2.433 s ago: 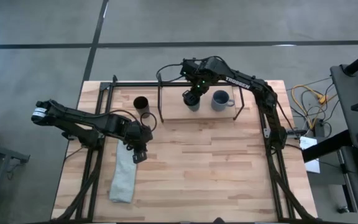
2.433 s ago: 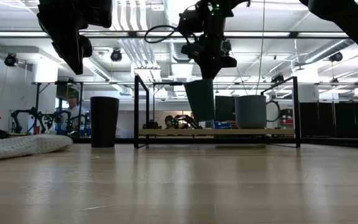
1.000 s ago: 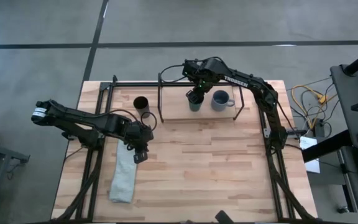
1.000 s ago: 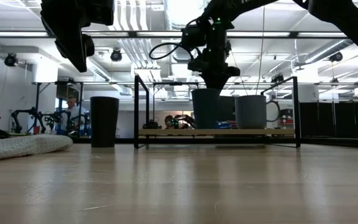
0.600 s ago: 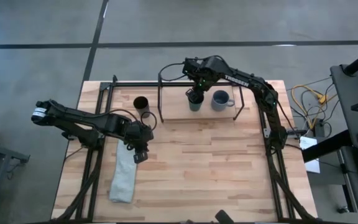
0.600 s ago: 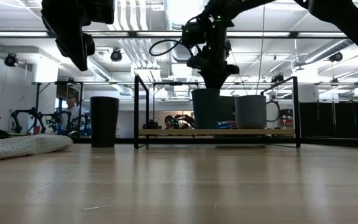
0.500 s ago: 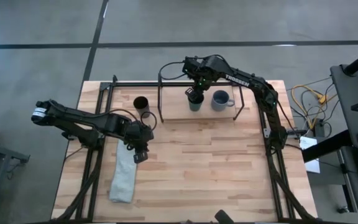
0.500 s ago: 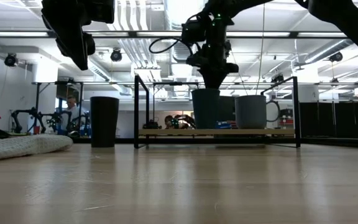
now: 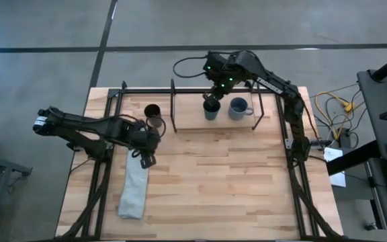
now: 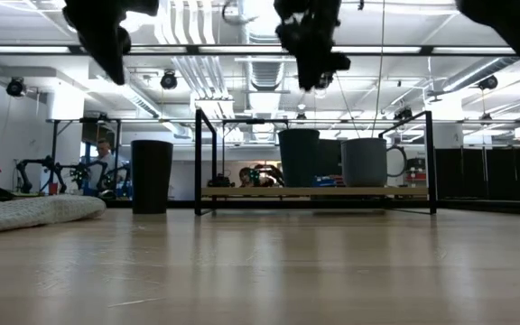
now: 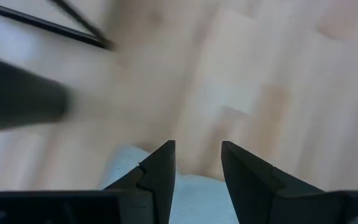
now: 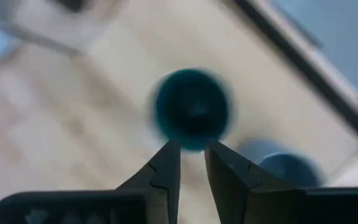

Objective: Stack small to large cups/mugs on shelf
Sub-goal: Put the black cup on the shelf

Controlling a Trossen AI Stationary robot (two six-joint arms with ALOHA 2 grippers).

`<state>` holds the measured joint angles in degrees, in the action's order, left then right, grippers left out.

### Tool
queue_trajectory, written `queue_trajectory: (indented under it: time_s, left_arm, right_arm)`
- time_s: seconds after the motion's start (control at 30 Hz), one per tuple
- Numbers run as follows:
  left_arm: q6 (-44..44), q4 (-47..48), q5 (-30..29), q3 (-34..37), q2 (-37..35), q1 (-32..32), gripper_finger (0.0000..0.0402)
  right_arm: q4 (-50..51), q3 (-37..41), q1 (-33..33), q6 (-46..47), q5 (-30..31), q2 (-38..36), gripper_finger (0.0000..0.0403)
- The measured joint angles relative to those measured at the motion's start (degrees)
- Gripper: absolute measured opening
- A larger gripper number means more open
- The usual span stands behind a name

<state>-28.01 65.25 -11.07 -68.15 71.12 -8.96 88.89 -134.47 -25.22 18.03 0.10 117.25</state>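
The dark teal cup [image 9: 211, 111] [image 10: 298, 159] stands upright on the shelf's wooden board [image 9: 193, 121], left of the grey-blue mug [image 9: 237, 108] [image 10: 365, 162]. The black tumbler [image 9: 152, 111] [image 10: 152, 176] stands on the table, left of the shelf's rods [image 10: 198, 162]. My right gripper [image 9: 212, 102] [image 10: 319, 81] hangs above the teal cup, clear of it, fingers narrowly open; its wrist view looks down into the cup [image 12: 192, 109]. My left gripper [image 9: 146, 160] [image 11: 197, 155] hovers open near the tumbler, over the cloth's far end.
A grey folded cloth [image 9: 134, 191] [image 10: 25, 212] lies on the table's left near part. The black table frame's rods [image 9: 106, 121] run along both sides. Bare wood [image 9: 234, 181] stretches across the middle and right. Cables lie off the table's right edge.
My right gripper lowered the teal cup onto the shelf board beside the mug, let go, and rose straight up clear of the rim; the cup stays upright there. My left gripper rose a little and shifted toward the tumbler.
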Motion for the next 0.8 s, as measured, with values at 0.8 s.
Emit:
queue_trajectory:
  time_s: [0.8]
  left_arm:
    - [16.2, -0.6, 3.4, -3.6, 3.7, 32.7, 0.0116]
  right_arm:
    - [1.1, 0.3, 30.6, 12.9, 3.1, -15.1, 0.0064]
